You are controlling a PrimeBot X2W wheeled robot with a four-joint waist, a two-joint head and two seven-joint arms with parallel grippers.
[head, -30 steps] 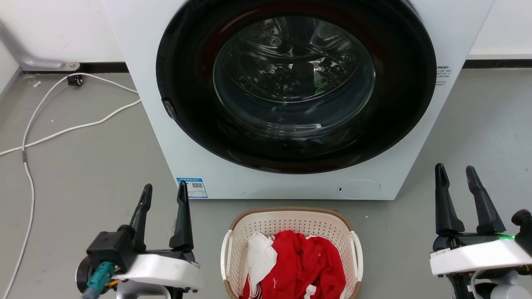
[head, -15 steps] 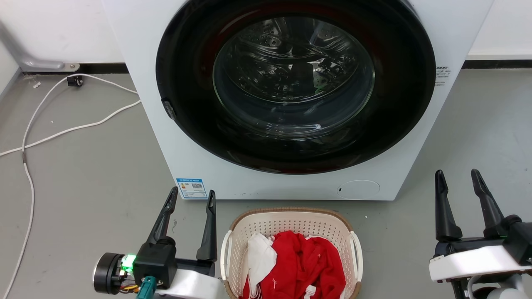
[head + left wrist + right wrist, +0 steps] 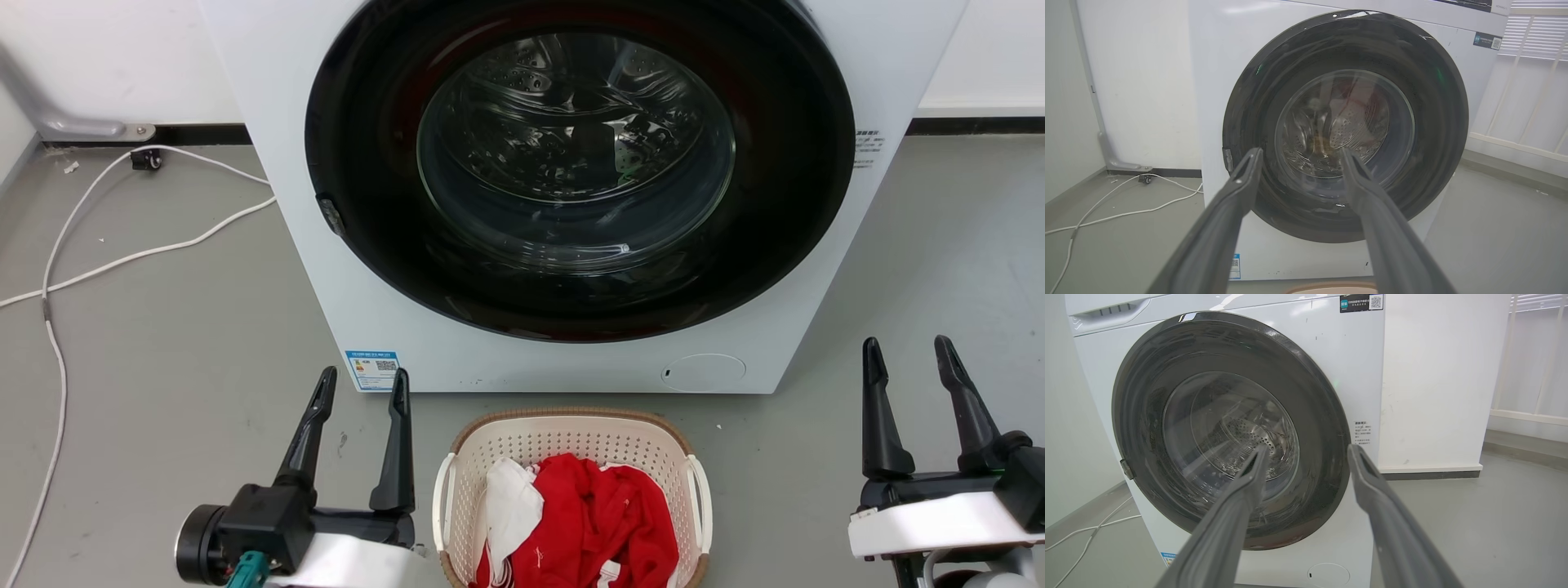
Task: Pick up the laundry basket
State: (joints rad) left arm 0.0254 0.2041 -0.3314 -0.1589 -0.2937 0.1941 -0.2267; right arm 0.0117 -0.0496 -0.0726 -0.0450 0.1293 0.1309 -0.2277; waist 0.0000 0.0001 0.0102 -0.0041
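Note:
The laundry basket (image 3: 571, 437), cream with a brown rim and white side handles, stands on the floor before the washing machine, holding red and white clothes. A sliver of its rim (image 3: 1331, 289) shows at the bottom of the left wrist view. My left gripper (image 3: 363, 384) is open just left of the basket's left handle, fingers apart and empty. My right gripper (image 3: 906, 351) is open well to the right of the basket, also empty. Both wrist views show spread fingers, left gripper (image 3: 1300, 157) and right gripper (image 3: 1306, 453), pointing at the machine door.
The white washing machine (image 3: 351, 269) with a shut dark round door (image 3: 580, 163) stands right behind the basket. White cables (image 3: 122, 257) trail over the grey floor at the left. A white wall runs behind.
My left gripper, which swung right toward the basket half a second ago, has drawn back slightly left. The right gripper has turned a little. The basket has not moved.

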